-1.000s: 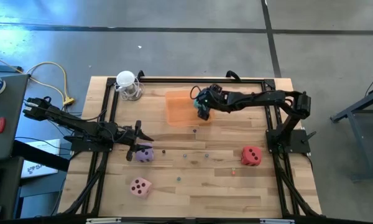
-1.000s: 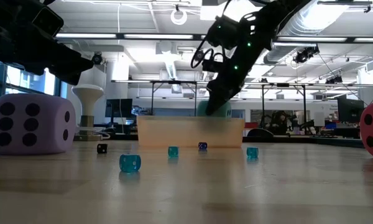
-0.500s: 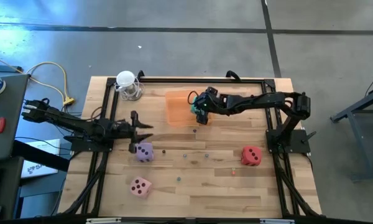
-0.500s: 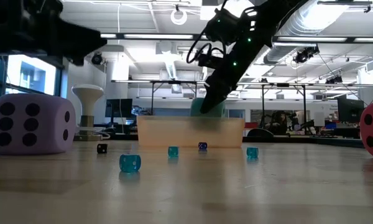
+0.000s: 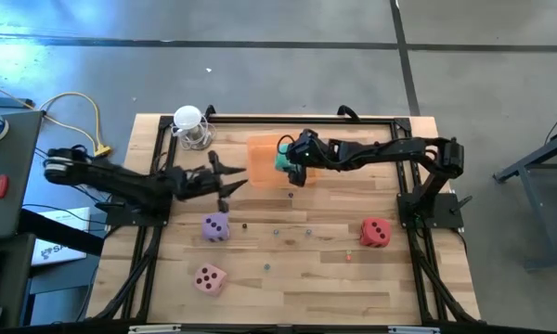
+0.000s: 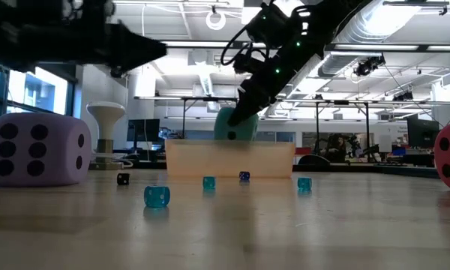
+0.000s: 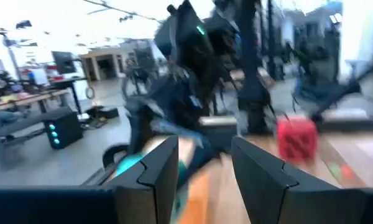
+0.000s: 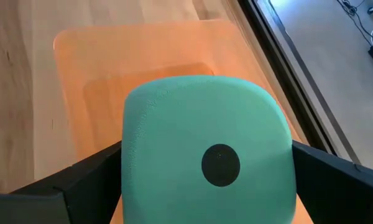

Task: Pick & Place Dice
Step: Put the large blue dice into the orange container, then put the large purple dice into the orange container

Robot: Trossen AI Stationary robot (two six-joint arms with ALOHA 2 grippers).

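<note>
Left gripper [image 5: 230,178]: raised above the table near the tray's left edge, fingers part open, nothing between them.

Pink die [image 5: 209,277]: front left of the table, free.

Purple die [image 5: 214,226]: just behind the pink one, free; looms large at the left of the low view [image 6: 36,148].

Tray [image 5: 262,160]: shallow, orange, at the table's back centre.

Teal die [image 5: 283,157]: held over the tray by the right gripper [image 5: 292,163], jaws spread wide against two opposite faces; one-pip face toward the wrist camera [image 8: 208,165]. It seems clear of the tray floor, though the tray wall hides its underside.

Small dice: tiny, scattered mid-table.

Red die [image 5: 375,232]: right side, free.

Handling: the dice look soft, light and squashy; best taken across flat opposite faces, not corners.
</note>
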